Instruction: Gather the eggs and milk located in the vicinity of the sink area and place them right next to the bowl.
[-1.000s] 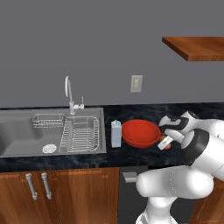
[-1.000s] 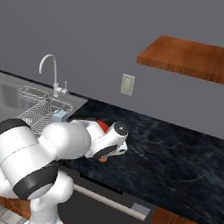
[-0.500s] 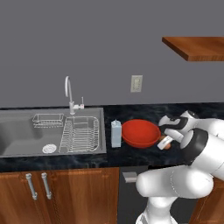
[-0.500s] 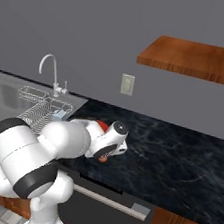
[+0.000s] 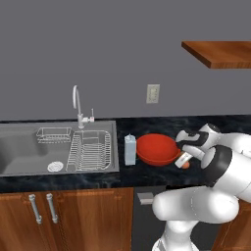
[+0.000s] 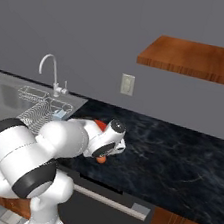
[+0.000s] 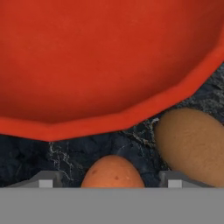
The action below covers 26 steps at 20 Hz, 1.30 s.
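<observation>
Now egg (image 7: 113, 172) between parted jaws, bowl (image 7: 105, 57) just beyond

The dark marbled counter (image 5: 162, 171) carries the sink (image 5: 29, 149) on its left side. Just right of the sink stands the milk carton (image 5: 130, 150), beside the red bowl (image 5: 157, 149) — and two brown eggs (image 7: 192, 144) lie near the bowl's rim.

Flat, even rendered light with only faint shadows; the bowl (image 7: 109, 57) shows a soft sheen. The hand view looks slightly soft and blocky, perhaps from closeness.
</observation>
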{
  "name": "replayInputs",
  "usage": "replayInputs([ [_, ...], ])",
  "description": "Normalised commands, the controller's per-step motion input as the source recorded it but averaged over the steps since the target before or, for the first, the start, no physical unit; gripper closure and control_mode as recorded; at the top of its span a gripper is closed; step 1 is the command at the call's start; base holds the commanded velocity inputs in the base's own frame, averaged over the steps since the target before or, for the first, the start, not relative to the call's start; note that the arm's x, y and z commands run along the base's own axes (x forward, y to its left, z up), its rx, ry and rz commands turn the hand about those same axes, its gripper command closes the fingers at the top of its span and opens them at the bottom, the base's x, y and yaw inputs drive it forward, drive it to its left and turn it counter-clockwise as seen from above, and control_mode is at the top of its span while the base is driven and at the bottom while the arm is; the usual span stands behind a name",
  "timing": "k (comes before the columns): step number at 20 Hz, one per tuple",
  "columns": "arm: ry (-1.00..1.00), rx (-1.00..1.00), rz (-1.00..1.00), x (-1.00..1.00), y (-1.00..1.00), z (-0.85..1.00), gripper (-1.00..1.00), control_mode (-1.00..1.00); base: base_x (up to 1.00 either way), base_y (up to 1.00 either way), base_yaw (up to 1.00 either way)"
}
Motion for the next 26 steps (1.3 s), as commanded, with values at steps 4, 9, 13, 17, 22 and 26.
replayInputs([
  [4,0.00,0.00,0.00,0.00,0.00,0.00,-1.00,-1.00,0.00,0.00,0.00],
  [9,0.00,0.00,0.00,0.00,0.00,0.02,-1.00,-1.00,0.00,0.00,0.00],
  [13,-0.05,0.03,0.00,-0.10,-0.04,0.33,-1.00,-1.00,0.00,0.00,0.00],
  [17,-0.09,0.03,0.00,-0.11,-0.02,0.40,-1.00,-1.00,0.00,0.00,0.00],
  [22,-0.08,0.00,0.00,-0.18,-0.01,0.29,-1.00,-1.00,0.00,0.00,0.00],
  [26,-0.01,0.00,0.00,-0.23,0.00,0.25,-1.00,-1.00,0.00,0.00,0.00],
])
